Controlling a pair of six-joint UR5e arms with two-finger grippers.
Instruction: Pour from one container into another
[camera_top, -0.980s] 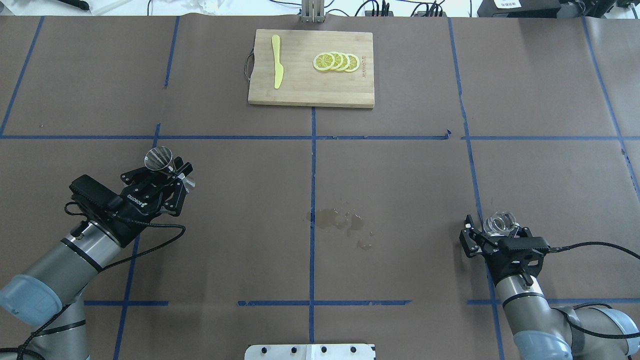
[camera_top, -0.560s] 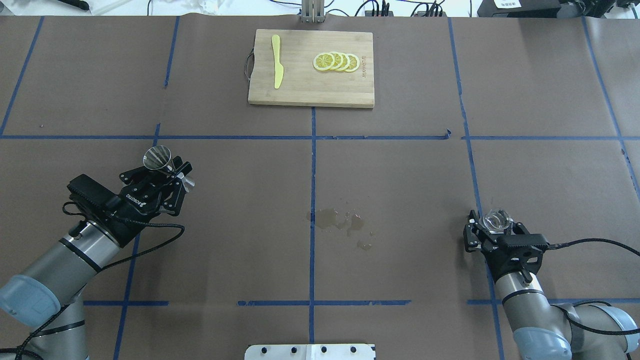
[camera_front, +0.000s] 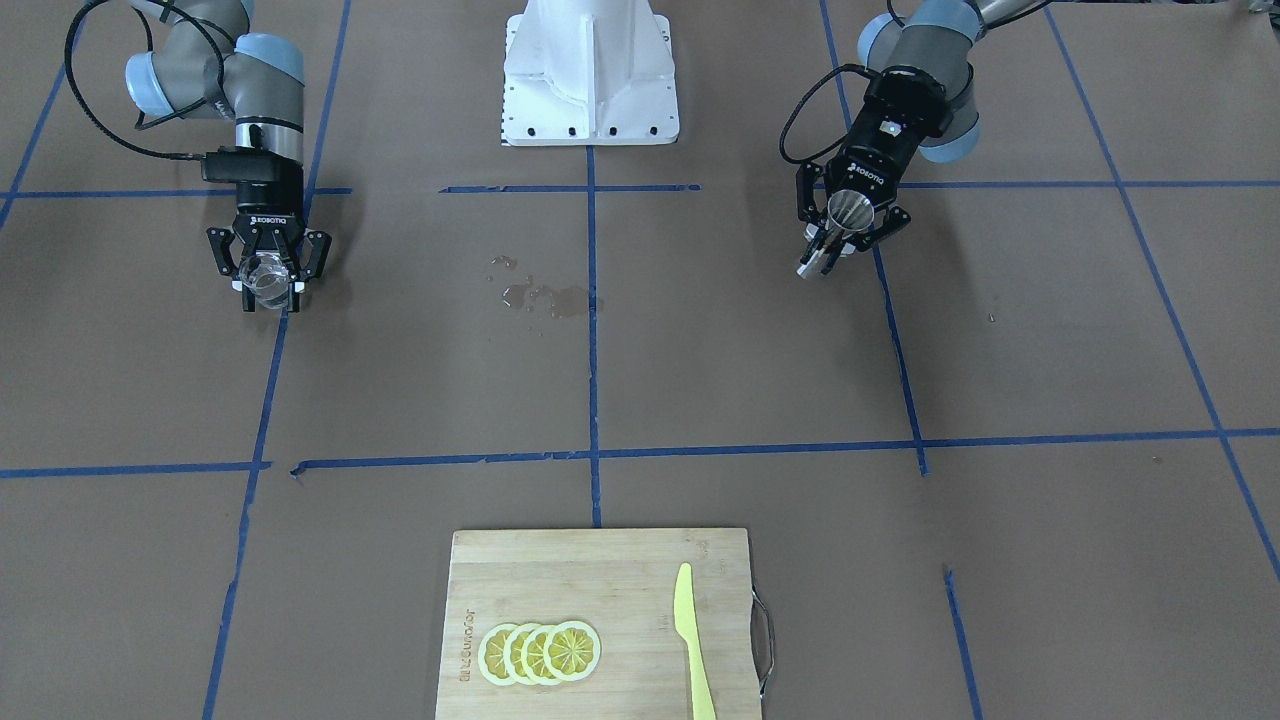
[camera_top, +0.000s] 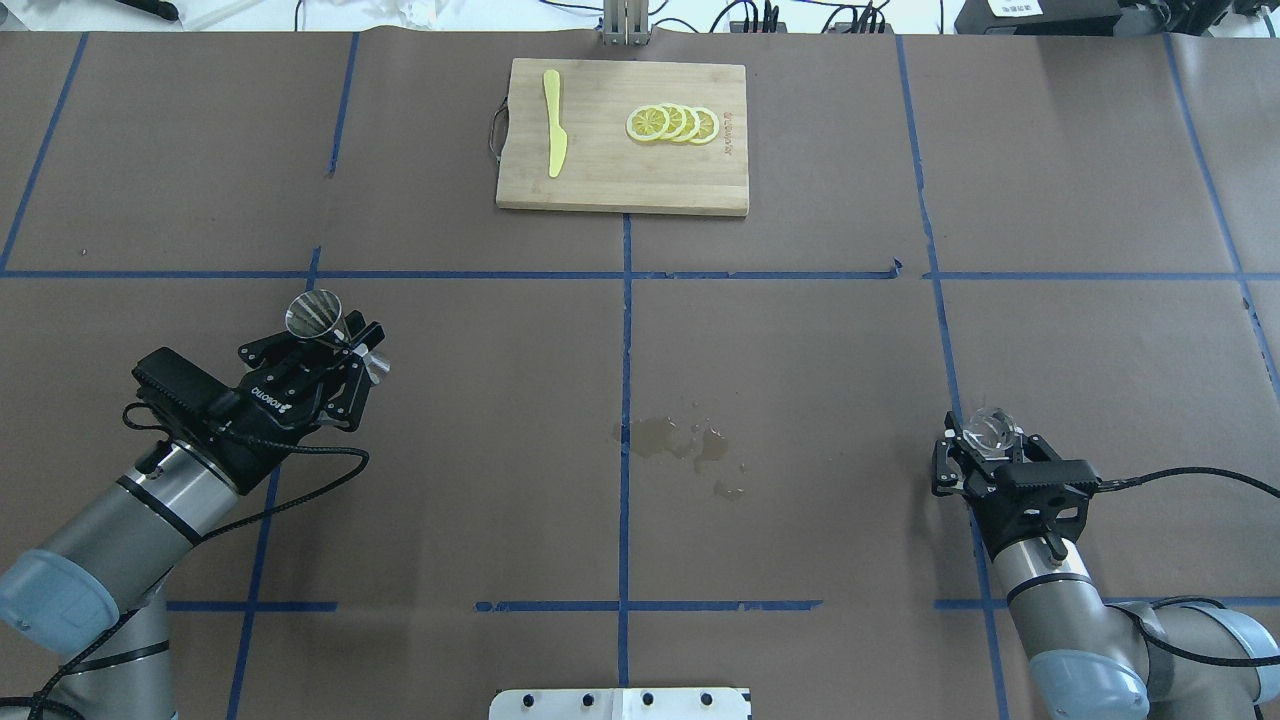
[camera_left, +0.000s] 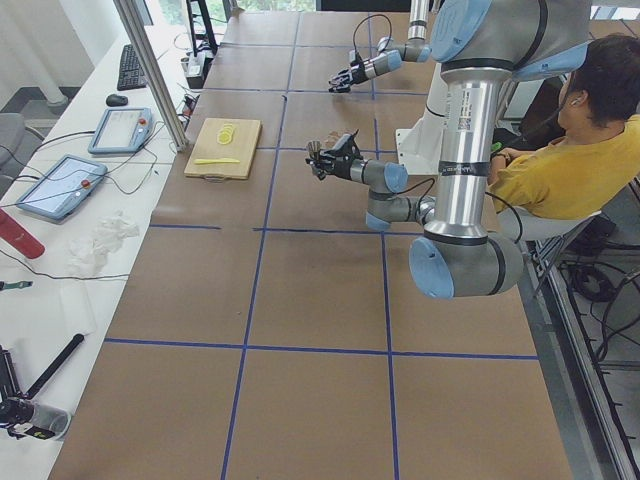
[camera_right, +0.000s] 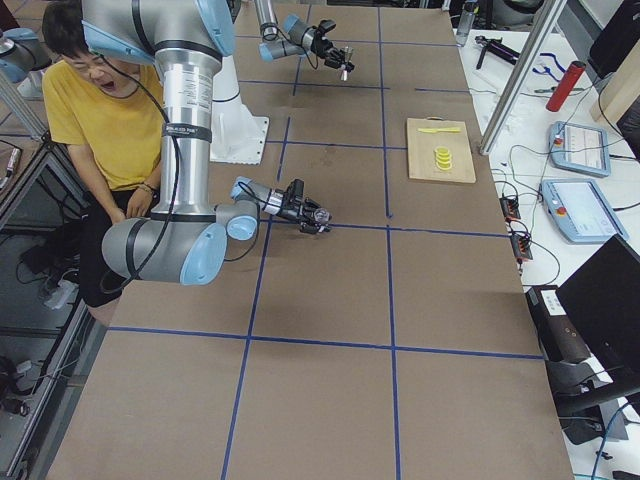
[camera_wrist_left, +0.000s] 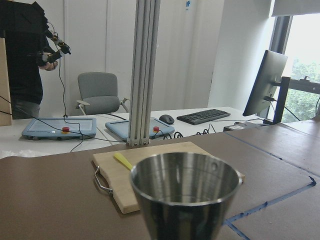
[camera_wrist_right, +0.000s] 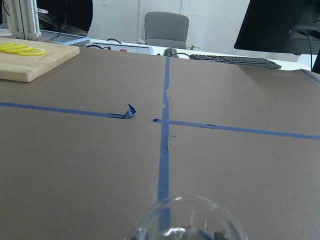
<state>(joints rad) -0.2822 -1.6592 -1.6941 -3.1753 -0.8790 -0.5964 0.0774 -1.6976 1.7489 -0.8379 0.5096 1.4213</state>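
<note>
A shiny steel jigger (camera_top: 315, 312) is tilted, its wide mouth facing up, and my left gripper (camera_top: 348, 342) is shut on its waist above the table's left part. The left wrist view shows its open rim (camera_wrist_left: 185, 182) close up. The front view shows the jigger (camera_front: 850, 208) in that gripper (camera_front: 838, 240). A small clear glass cup (camera_top: 990, 428) is held low over the table at the right, with my right gripper (camera_top: 990, 452) shut on it. In the front view the cup (camera_front: 265, 275) is between the fingers. I cannot tell whether it touches the table.
A wet spill (camera_top: 680, 442) stains the brown paper near the table's middle. A wooden cutting board (camera_top: 600, 180) lies at the far centre with lemon slices (camera_top: 672, 123) and a yellow knife (camera_top: 553, 125) on it. A person sits behind the robot in the side views.
The right gripper has turned and shifted slightly, closing on the glass cup. The left gripper with the jigger has barely moved.
</note>
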